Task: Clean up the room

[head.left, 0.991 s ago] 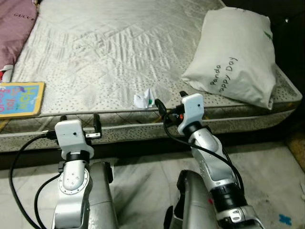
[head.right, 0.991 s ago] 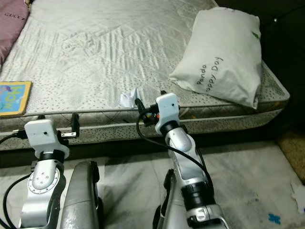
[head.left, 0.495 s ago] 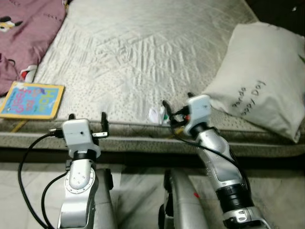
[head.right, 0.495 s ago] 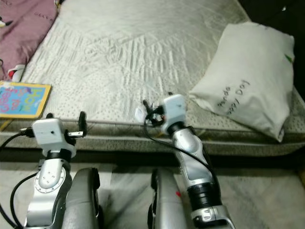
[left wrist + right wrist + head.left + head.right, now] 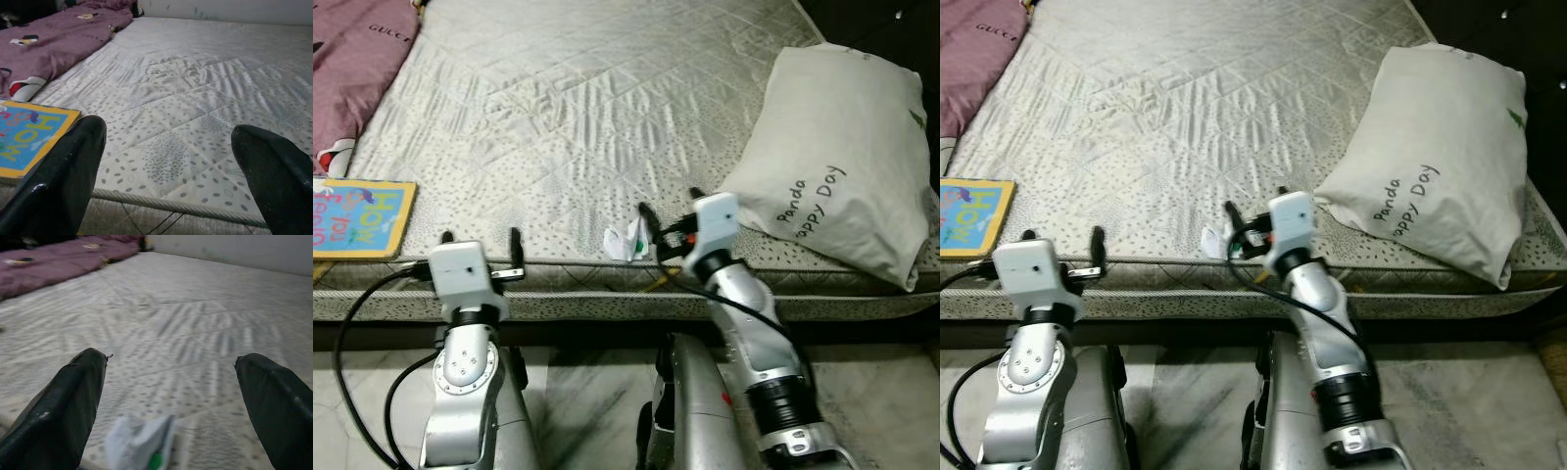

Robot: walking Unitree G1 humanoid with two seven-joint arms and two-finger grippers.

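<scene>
Two grippers hover at the near edge of the grey quilted mattress (image 5: 568, 108), fingers spread wide. Right gripper (image 5: 668, 213) is near the crumpled white-and-green wrapper (image 5: 626, 241); left gripper (image 5: 480, 240) holds nothing.

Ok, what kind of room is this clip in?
Most likely a bedroom: a bare quilted mattress with a white pillow and a purple blanket on it.

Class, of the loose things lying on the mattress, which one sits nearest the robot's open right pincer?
The small crumpled white paper scrap with a green mark, just before the right pincer; the colourful book and white pillow lie further off.
</scene>
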